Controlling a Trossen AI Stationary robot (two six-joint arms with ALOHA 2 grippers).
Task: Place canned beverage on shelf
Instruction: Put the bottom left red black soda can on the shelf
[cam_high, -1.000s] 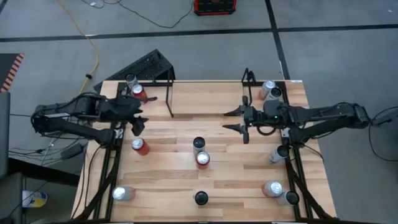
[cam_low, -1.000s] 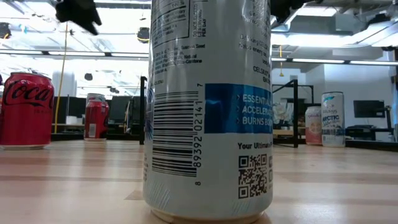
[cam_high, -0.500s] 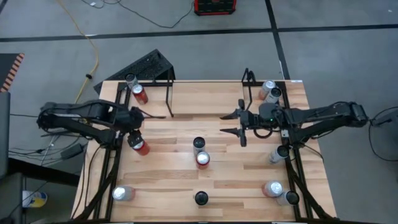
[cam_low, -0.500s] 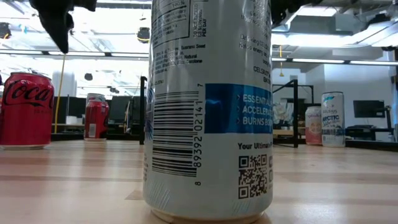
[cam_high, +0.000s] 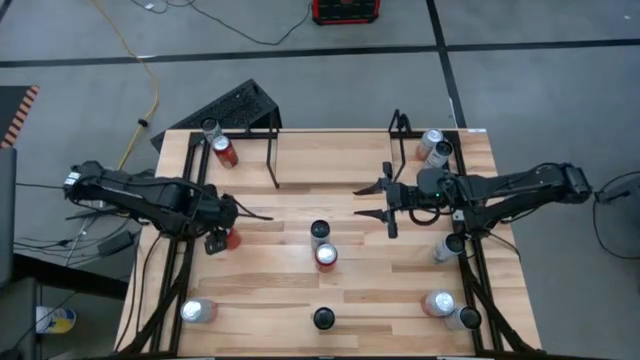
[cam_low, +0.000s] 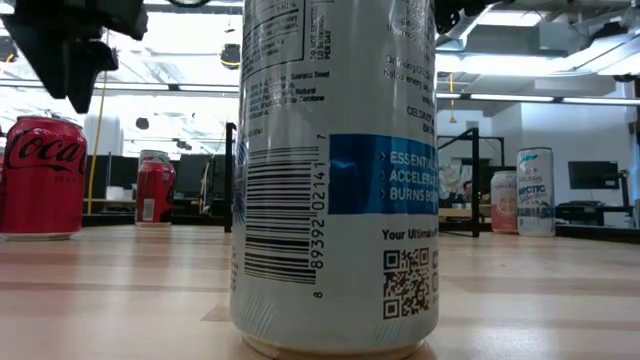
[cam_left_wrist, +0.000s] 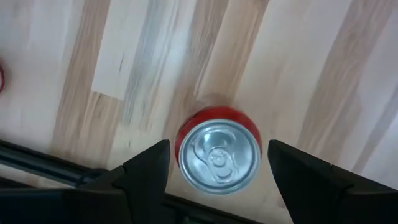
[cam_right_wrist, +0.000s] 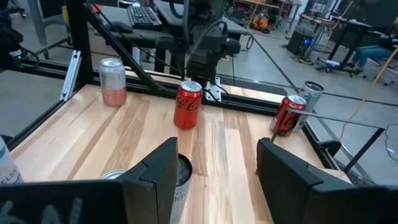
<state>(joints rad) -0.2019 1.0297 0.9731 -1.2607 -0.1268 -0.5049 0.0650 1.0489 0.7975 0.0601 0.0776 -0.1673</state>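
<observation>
Can: red cola can (cam_left_wrist: 217, 155), silver top with pull tab, upright on the wooden table (cam_high: 350, 290) near its left edge.
Left gripper (cam_left_wrist: 217, 163): directly above the can, fingers spread to either side of it, not touching.
Right gripper (cam_high: 372, 198): hovering mid-table, fingers apart, holding nothing.
Shelf (cam_high: 270, 160): thin black rod rack at the table's far edge.

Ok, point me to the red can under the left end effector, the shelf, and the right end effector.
Red can (cam_left_wrist: 217, 157), left wrist view, on its silver top.
Shelf (cam_high: 272, 160), high view, on its left upright rod.
Right end effector (cam_high: 372, 199), high view, midway between its fingertips.
</observation>
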